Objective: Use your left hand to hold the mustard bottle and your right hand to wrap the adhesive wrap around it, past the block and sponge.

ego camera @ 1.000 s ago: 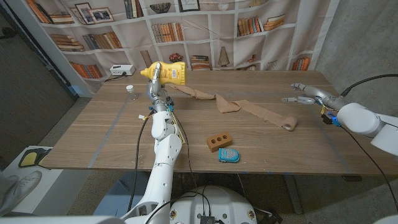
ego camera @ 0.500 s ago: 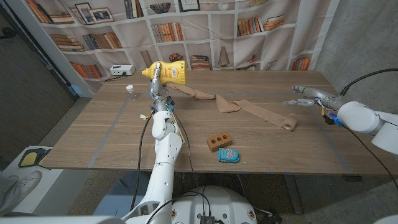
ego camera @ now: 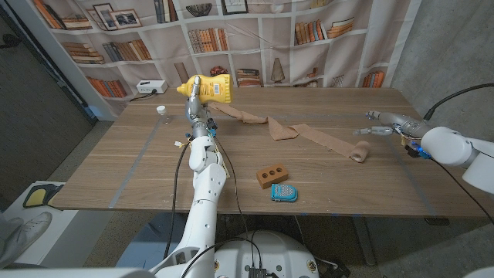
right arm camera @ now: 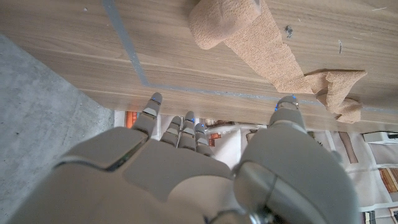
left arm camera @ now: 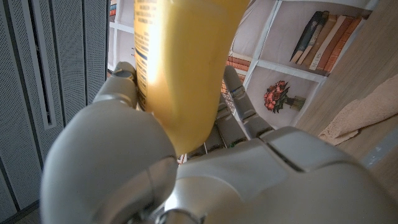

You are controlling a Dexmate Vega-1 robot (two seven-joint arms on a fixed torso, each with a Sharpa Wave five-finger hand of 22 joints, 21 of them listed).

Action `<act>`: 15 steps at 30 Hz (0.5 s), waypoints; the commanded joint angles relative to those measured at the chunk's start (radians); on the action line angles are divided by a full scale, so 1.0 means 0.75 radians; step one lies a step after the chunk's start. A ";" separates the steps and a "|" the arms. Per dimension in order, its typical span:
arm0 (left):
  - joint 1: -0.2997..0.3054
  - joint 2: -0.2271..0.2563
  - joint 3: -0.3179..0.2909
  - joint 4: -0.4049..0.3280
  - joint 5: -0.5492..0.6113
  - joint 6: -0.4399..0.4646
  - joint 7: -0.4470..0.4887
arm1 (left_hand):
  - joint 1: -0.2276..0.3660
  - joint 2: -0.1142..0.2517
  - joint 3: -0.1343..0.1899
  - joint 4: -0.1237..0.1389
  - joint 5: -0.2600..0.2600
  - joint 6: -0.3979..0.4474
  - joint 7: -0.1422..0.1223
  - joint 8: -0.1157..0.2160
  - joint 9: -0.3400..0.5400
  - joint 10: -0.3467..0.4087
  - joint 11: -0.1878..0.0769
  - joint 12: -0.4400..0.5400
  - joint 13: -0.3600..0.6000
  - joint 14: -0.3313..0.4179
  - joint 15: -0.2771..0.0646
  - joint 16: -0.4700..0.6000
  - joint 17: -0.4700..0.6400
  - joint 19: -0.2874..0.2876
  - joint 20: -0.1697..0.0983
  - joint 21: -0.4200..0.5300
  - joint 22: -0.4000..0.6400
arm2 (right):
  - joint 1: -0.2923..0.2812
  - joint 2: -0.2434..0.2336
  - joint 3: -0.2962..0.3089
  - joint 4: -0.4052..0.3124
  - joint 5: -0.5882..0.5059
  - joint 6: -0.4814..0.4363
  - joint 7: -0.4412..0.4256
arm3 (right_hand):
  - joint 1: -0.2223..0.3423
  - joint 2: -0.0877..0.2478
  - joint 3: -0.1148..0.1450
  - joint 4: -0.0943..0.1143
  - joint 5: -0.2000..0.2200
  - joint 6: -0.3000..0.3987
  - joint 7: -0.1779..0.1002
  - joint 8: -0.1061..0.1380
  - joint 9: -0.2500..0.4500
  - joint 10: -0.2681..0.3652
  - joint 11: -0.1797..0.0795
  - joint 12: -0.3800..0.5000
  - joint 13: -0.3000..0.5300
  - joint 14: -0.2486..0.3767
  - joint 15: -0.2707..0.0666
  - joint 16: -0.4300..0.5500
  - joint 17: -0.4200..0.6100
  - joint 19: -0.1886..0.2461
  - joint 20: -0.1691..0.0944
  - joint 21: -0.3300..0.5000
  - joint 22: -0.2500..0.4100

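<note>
My left hand (ego camera: 194,110) grips the yellow mustard bottle (ego camera: 206,89) and holds it on its side above the far left of the table; up close, the bottle (left arm camera: 177,62) sits between the hand's fingers (left arm camera: 124,87). A tan adhesive wrap strip (ego camera: 297,131) runs from the bottle across the table to its roll (ego camera: 359,152). My right hand (ego camera: 380,124) hovers open just beyond the roll, holding nothing; the roll (right arm camera: 214,22) lies ahead of its fingers (right arm camera: 177,127). The brown block (ego camera: 272,175) and blue sponge (ego camera: 283,192) lie near the front edge.
A small clear bottle with a white cap (ego camera: 161,110) stands on the table's far left. A white device (ego camera: 150,87) sits behind it. A bookshelf backdrop (ego camera: 255,38) hangs behind the table. Cables run along my left arm (ego camera: 202,177).
My right hand has drifted slightly nearer and lower, toward the roll. The left hand with the bottle has stayed put.
</note>
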 commanded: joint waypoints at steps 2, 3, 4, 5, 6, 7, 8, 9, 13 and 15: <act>-0.004 -0.005 -0.009 0.008 -0.003 0.001 -0.012 | 0.355 0.343 0.014 0.000 -0.003 -0.001 0.000 0.008 0.003 0.004 -0.007 0.010 -0.002 0.001 0.002 -0.002 0.002 -0.006 -0.004 0.010 -0.006 | -0.008 -0.030 -0.026 -0.040 -0.088 -0.118 0.057 | -0.019 -0.004 -0.006 0.008 0.002 -0.003 0.021 0.008 0.000 0.015 0.002 0.008 0.001 -0.015 0.008 0.004 0.003 -0.017 0.012 -0.007 0.003; -0.004 -0.005 -0.009 0.008 -0.004 0.001 -0.014 | 0.355 0.343 0.014 0.000 -0.003 -0.002 0.000 0.008 0.001 0.003 -0.005 0.010 -0.002 -0.001 0.002 -0.005 -0.001 -0.006 -0.004 0.012 -0.007 | -0.005 -0.034 -0.031 -0.041 -0.089 -0.122 0.063 | -0.021 -0.006 -0.008 0.009 0.002 -0.004 0.021 0.007 0.000 0.014 0.003 0.008 0.001 -0.017 0.009 0.004 0.003 -0.020 0.013 -0.008 0.003; -0.003 -0.004 -0.010 0.008 -0.003 0.003 -0.013 | 0.355 0.343 0.014 0.000 -0.003 -0.001 0.000 0.009 0.001 0.003 -0.007 0.012 0.000 0.000 0.002 -0.003 0.002 -0.006 -0.004 0.013 -0.008 | 0.005 -0.046 -0.046 -0.048 -0.092 -0.145 0.071 | -0.026 -0.008 -0.010 0.010 0.002 -0.005 0.021 0.007 0.000 0.014 0.003 0.008 0.001 -0.023 0.012 0.002 0.003 -0.025 0.014 -0.009 0.003; -0.003 -0.003 -0.011 0.007 -0.005 0.005 -0.015 | 0.355 0.343 0.014 0.000 -0.003 -0.003 -0.002 0.011 0.004 0.003 -0.006 0.012 -0.001 -0.001 0.001 -0.005 -0.001 -0.006 -0.004 0.014 -0.009 | 0.012 -0.054 -0.057 -0.050 -0.095 -0.154 0.074 | -0.038 -0.013 -0.016 0.015 0.003 -0.009 0.018 0.005 0.000 0.012 0.004 0.007 0.001 -0.040 0.019 -0.003 0.004 -0.055 0.014 -0.017 0.003; -0.002 -0.002 -0.011 0.007 -0.006 0.007 -0.018 | 0.355 0.342 0.014 0.000 -0.003 -0.003 -0.001 0.011 0.004 0.002 -0.006 0.012 0.000 0.001 0.002 -0.004 0.000 -0.006 -0.004 0.014 -0.010 | 0.020 -0.058 -0.067 -0.051 -0.092 -0.162 0.078 | -0.042 -0.014 -0.018 0.016 0.004 -0.011 0.018 0.004 0.000 0.010 0.003 0.006 0.001 -0.050 0.020 -0.005 0.004 -0.063 0.014 -0.018 0.003; -0.001 0.000 -0.011 0.006 -0.007 0.010 -0.021 | 0.355 0.342 0.015 0.000 -0.002 -0.002 -0.003 0.012 0.003 0.001 -0.010 0.013 0.001 0.001 0.002 -0.005 -0.002 -0.008 -0.003 0.015 -0.011 | 0.031 -0.063 -0.076 -0.054 -0.083 -0.175 0.089 | -0.045 -0.015 -0.020 0.017 0.005 -0.014 0.018 0.003 0.000 0.011 0.003 0.006 0.001 -0.061 0.022 -0.009 0.005 -0.072 0.014 -0.019 0.003; -0.001 0.001 -0.011 0.006 -0.008 0.010 -0.023 | 0.355 0.342 0.015 0.000 -0.002 -0.002 -0.001 0.012 0.003 0.002 -0.010 0.015 0.003 0.002 0.001 -0.005 -0.002 -0.006 -0.003 0.016 -0.012 | 0.046 -0.075 -0.093 -0.055 -0.076 -0.189 0.101 | -0.049 -0.016 -0.021 0.019 0.005 -0.015 0.016 0.003 0.000 0.010 0.003 0.006 0.001 -0.072 0.024 -0.011 0.005 -0.082 0.015 -0.020 0.003; -0.001 0.001 -0.011 0.005 -0.007 0.011 -0.024 | 0.355 0.342 0.015 0.000 -0.002 -0.004 -0.002 0.012 0.003 0.000 -0.011 0.017 0.006 0.003 0.001 -0.003 0.001 -0.009 -0.003 0.017 -0.013 | 0.058 -0.086 -0.109 -0.057 -0.076 -0.200 0.105 | -0.054 -0.017 -0.023 0.021 0.006 -0.018 0.018 0.002 0.000 0.008 0.003 0.005 0.001 -0.081 0.029 -0.013 0.005 -0.093 0.015 -0.021 0.003; -0.001 0.003 -0.012 0.005 -0.008 0.014 -0.028 | 0.354 0.341 0.015 0.000 -0.001 -0.004 -0.002 0.012 0.000 0.003 -0.008 0.018 0.004 0.002 0.002 -0.001 0.005 -0.009 -0.003 0.021 -0.016 | 0.092 -0.120 -0.160 -0.060 -0.070 -0.218 0.103 | -0.063 -0.020 -0.028 0.023 0.008 -0.032 0.020 -0.004 -0.001 -0.007 0.009 -0.002 0.001 -0.109 0.038 -0.017 0.006 -0.120 0.015 -0.023 0.002; 0.000 0.003 -0.012 0.004 -0.009 0.016 -0.030 | 0.354 0.341 0.016 0.000 -0.001 -0.005 -0.002 0.013 -0.001 0.002 -0.008 0.018 0.003 0.001 0.001 -0.002 0.005 -0.008 -0.003 0.022 -0.017 | 0.111 -0.133 -0.186 -0.060 -0.065 -0.226 0.099 | -0.064 -0.021 -0.029 0.024 0.008 -0.032 0.020 -0.003 -0.001 -0.007 0.010 -0.001 0.001 -0.111 0.038 -0.017 0.006 -0.124 0.015 -0.023 0.002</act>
